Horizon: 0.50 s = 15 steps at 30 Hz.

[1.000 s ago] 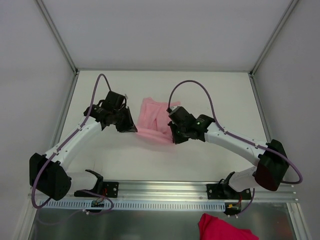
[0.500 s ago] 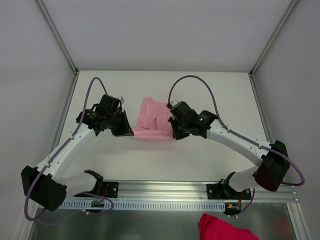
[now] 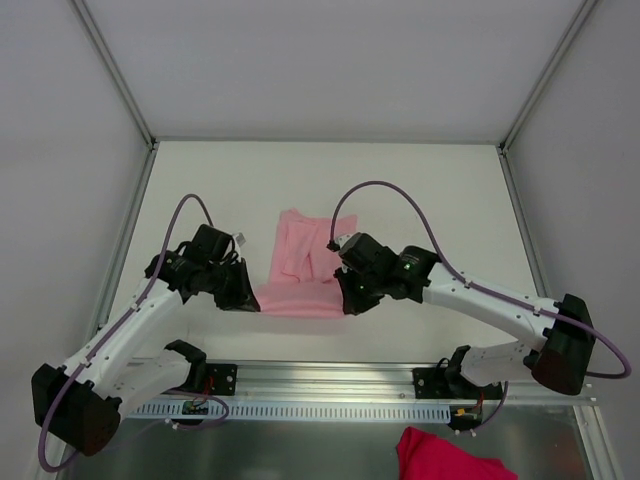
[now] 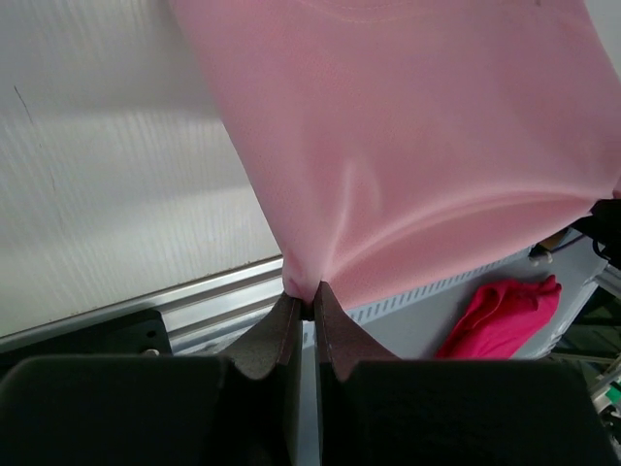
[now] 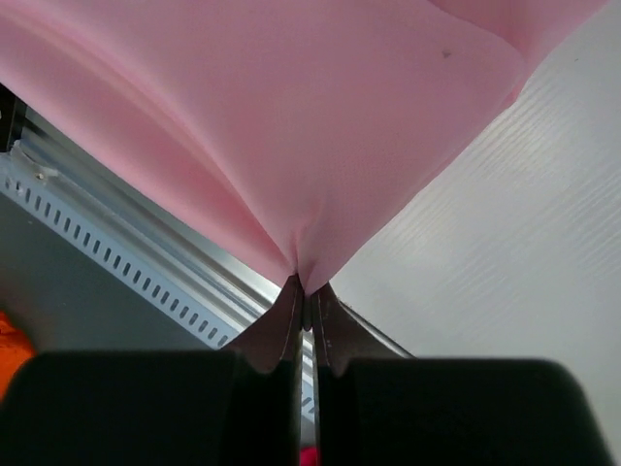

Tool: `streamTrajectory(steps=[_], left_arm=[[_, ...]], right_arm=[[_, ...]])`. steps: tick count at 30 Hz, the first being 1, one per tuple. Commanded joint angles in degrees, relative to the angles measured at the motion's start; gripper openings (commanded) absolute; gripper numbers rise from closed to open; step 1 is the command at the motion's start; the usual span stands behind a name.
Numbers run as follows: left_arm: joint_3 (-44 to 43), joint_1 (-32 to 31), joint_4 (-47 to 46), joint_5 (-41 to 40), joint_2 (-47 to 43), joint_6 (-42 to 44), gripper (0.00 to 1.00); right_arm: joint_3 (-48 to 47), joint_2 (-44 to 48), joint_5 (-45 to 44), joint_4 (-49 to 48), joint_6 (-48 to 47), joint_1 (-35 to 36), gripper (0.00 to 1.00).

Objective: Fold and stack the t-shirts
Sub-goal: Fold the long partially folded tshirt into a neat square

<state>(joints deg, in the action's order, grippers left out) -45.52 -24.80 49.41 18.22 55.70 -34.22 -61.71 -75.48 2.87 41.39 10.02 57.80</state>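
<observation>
Top view: pink t-shirt [image 3: 300, 265] sits mid-frame on the white table [image 3: 420, 190], its near hem strung between left gripper [image 3: 245, 297] and right gripper [image 3: 350, 300]. Risk, my reading: the thin fabric is held only by small corner pinches, so an uneven pull by either arm could slip a corner free or skew the fold. Left wrist view: jaws closed tight on a shirt corner at lower centre. The cloth fans up and right from the fingers [image 4: 277, 335], filling the upper frame. A red cloth [image 4: 497, 316] lies lower right, beyond the table edge. Right wrist view: jaws likewise clamped on the other corner, cloth spreading upward across the top of the frame.
</observation>
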Motion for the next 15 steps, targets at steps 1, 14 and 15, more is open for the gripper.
streamTrajectory(steps=[1,14,15], left_arm=[[-0.71,-0.08,4.54,0.59,-4.36,2.14,0.00],[-5.90,-0.08,2.36,-0.73,-4.82,-1.37,0.00],[-5.90,-0.08,-0.25,-0.81,-4.47,-2.16,0.00]], right_arm=[[1.42,4.90,-1.11,5.02,3.15,2.40,0.01],[2.39,5.71,-14.47,2.38,2.82,7.42,0.01],[1.78,3.61,-15.00,2.21,1.51,7.41,0.01]])
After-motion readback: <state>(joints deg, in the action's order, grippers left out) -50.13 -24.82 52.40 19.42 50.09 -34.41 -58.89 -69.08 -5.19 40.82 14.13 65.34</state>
